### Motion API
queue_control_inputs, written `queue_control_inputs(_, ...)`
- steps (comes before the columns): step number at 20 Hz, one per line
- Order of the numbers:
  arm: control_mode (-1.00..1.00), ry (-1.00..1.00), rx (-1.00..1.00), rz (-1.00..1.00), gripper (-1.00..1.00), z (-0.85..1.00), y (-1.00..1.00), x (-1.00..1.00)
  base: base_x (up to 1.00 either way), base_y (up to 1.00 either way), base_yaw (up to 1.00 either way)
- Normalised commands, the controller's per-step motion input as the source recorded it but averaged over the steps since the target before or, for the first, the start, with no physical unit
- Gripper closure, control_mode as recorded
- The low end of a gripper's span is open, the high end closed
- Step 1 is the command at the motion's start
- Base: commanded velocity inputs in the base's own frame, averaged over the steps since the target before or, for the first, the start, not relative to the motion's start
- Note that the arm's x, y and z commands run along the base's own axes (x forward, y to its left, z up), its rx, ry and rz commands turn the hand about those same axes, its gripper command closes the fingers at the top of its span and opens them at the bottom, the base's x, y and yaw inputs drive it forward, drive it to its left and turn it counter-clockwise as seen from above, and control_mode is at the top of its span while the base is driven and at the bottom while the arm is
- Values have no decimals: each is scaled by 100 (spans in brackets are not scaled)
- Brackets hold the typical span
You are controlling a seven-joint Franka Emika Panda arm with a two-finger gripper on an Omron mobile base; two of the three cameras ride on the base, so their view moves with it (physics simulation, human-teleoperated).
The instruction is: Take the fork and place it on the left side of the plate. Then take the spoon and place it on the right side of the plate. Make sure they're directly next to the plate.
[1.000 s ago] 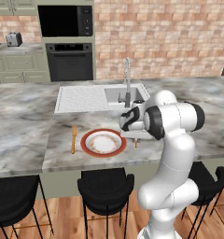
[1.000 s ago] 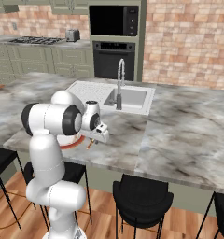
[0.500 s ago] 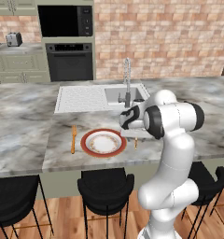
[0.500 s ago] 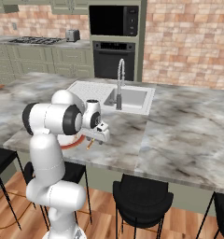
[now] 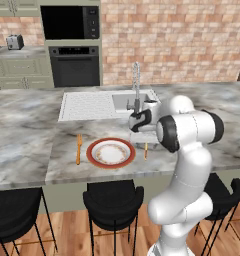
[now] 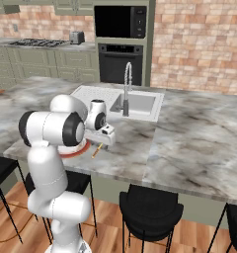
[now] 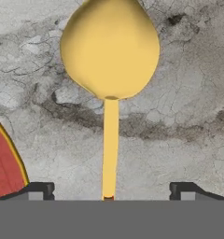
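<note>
- My end effector (image 7: 111, 193) hangs spread wide, holding nothing, directly above the spoon (image 7: 110, 70) handle.
- The spoon lies on the worktop (image 5: 22, 150) near its front edge, just right of the plate (image 5: 111, 152); touching, I can't tell.
- Its long axis runs straight between my fingertips (image 7: 38, 190), bowl farthest away.
- The fork (image 5: 78, 148) lies left of the plate.

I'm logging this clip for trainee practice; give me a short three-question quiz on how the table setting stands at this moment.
1. True or false: the fork lies on the counter left of the plate in the left base view.
2. Where is the spoon in the hand view? A) clamped by the fingers B) flat on the counter, centred between the spread fingers C) on the plate
3. In one word, is the end effector open or shut?

Key: 1 true; 2 B; 3 open.
</note>
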Motion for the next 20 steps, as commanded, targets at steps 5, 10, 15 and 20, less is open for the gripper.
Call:
queue_control_inputs(5,-100,7,0,0,-100,42,1,-38,0,0,0)
queue_control_inputs(10,-100,0,-3,4,-100,24,0,-63,0,0,0)
queue_control_inputs(15,-100,6,-1,6,-100,22,0,-68,0,0,0)
queue_control_inputs(20,-100,9,0,5,-100,15,0,-77,0,0,0)
